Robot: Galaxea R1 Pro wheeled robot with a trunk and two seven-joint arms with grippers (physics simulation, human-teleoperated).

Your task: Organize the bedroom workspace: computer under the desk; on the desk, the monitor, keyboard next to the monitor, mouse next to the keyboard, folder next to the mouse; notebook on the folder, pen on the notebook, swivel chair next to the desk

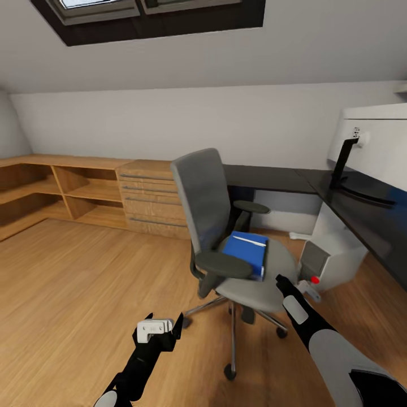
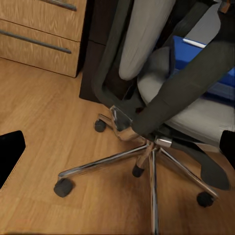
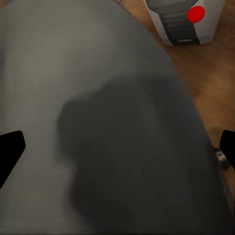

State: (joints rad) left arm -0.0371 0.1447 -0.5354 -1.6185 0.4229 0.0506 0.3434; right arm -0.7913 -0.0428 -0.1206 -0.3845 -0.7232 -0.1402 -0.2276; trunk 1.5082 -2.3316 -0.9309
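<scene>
The grey swivel chair [image 1: 206,198] stands in the middle of the floor, turned towards the black desk [image 1: 271,176]. A blue folder [image 1: 246,252] lies on its seat [image 3: 98,122]. The white-backed monitor [image 1: 376,147] stands on the desk at the right. Under the desk sits the grey computer [image 1: 330,257] with its red dot [image 3: 196,13]. My right gripper [image 1: 291,285] hovers open over the seat's front edge, near the folder. My left gripper [image 1: 164,323] hangs open and low, facing the chair's chrome base [image 2: 147,156]. Keyboard, mouse and notebook are out of view.
A light wooden dresser [image 1: 150,195] and low open shelves [image 1: 62,192] line the back wall on the left. Wood plank floor [image 1: 73,282] spreads wide to the left of the chair. A sloped ceiling with a skylight [image 1: 147,14] hangs overhead.
</scene>
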